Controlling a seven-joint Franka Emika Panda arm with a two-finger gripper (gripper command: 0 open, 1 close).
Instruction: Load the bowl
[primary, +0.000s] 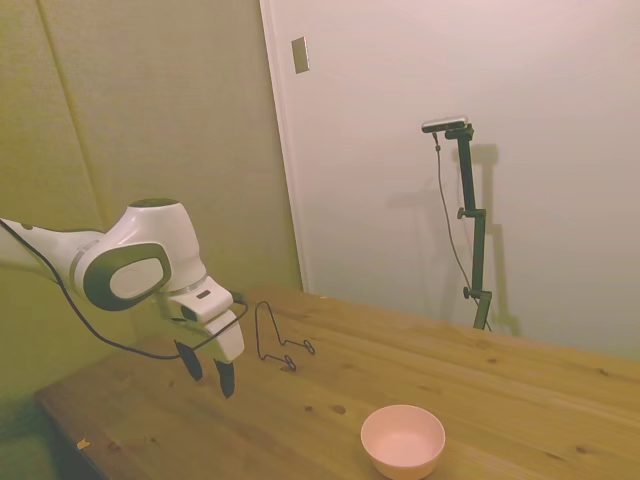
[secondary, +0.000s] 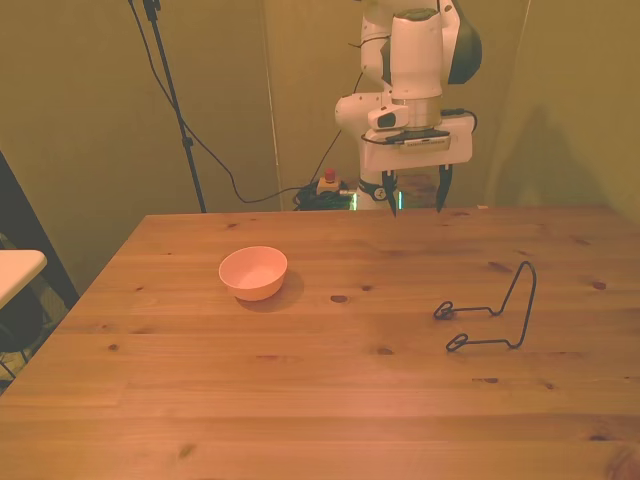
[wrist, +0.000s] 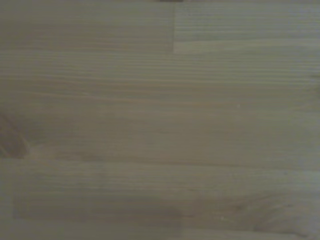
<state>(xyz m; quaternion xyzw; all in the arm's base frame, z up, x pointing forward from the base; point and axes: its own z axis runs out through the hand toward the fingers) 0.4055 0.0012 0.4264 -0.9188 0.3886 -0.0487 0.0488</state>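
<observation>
The pale pink bowl (secondary: 254, 272) stands upright and empty on the wooden table (secondary: 320, 400), toward the front view's left; in the side view the bowl (primary: 402, 441) sits near the lower edge. My gripper (secondary: 417, 200) hangs open above the table's far edge, well away from the bowl, with nothing between its dark fingers (secondary: 394, 197). In the side view the gripper (primary: 207, 369) hovers a little above the wood. The wrist view holds only blurred bare table boards (wrist: 160, 120).
A black wire stand (secondary: 495, 310) rests on the table toward the front view's right; the wire stand (primary: 276, 338) shows just beyond the gripper in the side view. A white surface's corner (secondary: 15, 268) pokes in at the front view's left edge.
</observation>
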